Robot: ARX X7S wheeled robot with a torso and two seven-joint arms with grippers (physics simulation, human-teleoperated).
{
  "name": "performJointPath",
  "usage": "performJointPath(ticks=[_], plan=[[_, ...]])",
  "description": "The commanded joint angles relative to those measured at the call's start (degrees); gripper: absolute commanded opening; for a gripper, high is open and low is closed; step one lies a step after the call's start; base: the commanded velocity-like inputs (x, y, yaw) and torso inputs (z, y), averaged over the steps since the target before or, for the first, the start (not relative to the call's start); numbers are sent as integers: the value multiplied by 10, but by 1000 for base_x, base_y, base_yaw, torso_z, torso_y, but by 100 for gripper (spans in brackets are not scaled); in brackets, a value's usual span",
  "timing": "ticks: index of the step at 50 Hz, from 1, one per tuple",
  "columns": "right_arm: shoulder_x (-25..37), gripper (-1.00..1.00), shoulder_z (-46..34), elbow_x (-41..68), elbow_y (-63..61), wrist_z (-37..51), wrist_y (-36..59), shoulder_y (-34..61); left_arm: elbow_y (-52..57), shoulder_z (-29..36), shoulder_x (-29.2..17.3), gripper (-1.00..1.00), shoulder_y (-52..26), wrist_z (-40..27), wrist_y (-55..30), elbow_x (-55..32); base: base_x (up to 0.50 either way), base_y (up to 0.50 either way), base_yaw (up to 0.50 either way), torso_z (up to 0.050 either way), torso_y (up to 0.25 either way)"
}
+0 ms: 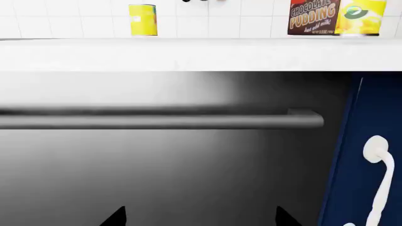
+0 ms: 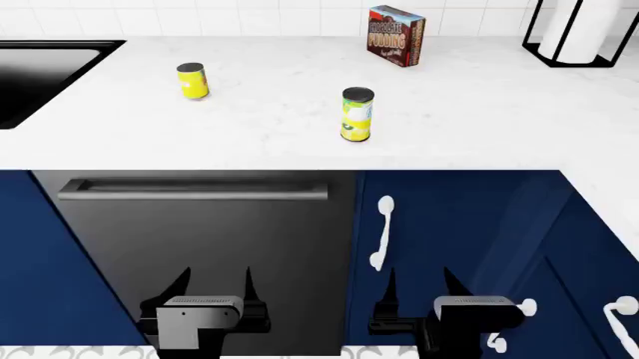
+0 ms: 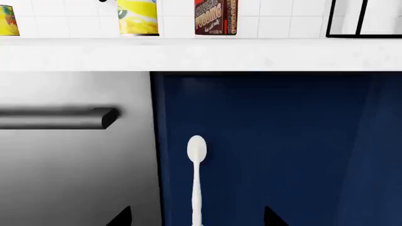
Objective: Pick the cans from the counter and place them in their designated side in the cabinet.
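Two yellow-labelled cans stand on the white counter. The shorter can is at the left; it also shows in the left wrist view and at the edge of the right wrist view. The taller can, with green-white print, stands near the middle; it shows in the left wrist view and the right wrist view. My left gripper is open and empty, low in front of the dishwasher. My right gripper is open and empty, low in front of the blue cabinet door.
A brown chocolate pudding box stands at the back of the counter. A paper towel holder is at the back right. A sink is at the left. The grey dishwasher has a bar handle. White handles hang on the cabinet doors.
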Motion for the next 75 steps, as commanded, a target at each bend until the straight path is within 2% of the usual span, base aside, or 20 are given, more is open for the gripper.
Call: performJointPath(ticks=[1,10,30,38,44,50,57,65,68,75], plan=[[9,100,-10,11,1,12,0,1,0,10,-9,100,0,-10,-2,-10,0,0,0,0,0],[22,100,-31,27,9,34,6,9,-2,30,-23,100,-1,-26,-4,-30,0,39,0,0,0],[38,100,-58,44,23,59,12,24,-9,49,-41,100,-3,-43,6,-55,0,342,0,0,0],[45,100,-58,61,-3,67,52,26,-8,54,-47,100,-2,-49,7,-62,0,27,0,0,0],[64,100,-69,59,-90,75,151,33,-8,56,-50,100,-5,-51,6,-70,0,0,0,0,0],[88,100,-57,79,-247,87,320,74,-8,61,-53,100,-5,-55,6,-76,0,0,0,0,0],[102,100,-47,118,-375,91,523,167,-8,67,-57,100,-4,-60,8,-80,0,0,0,0,0],[110,100,-37,157,-443,90,716,300,-7,72,-62,100,-3,-65,10,-86,0,0,0,0,0],[112,100,-34,165,-446,87,756,346,-6,73,-64,100,-2,-67,11,-87,0,0,0,0,0],[132,100,-42,166,-396,76,773,429,-5,78,-67,100,0,-71,13,-90,0,0,0,0,0]])
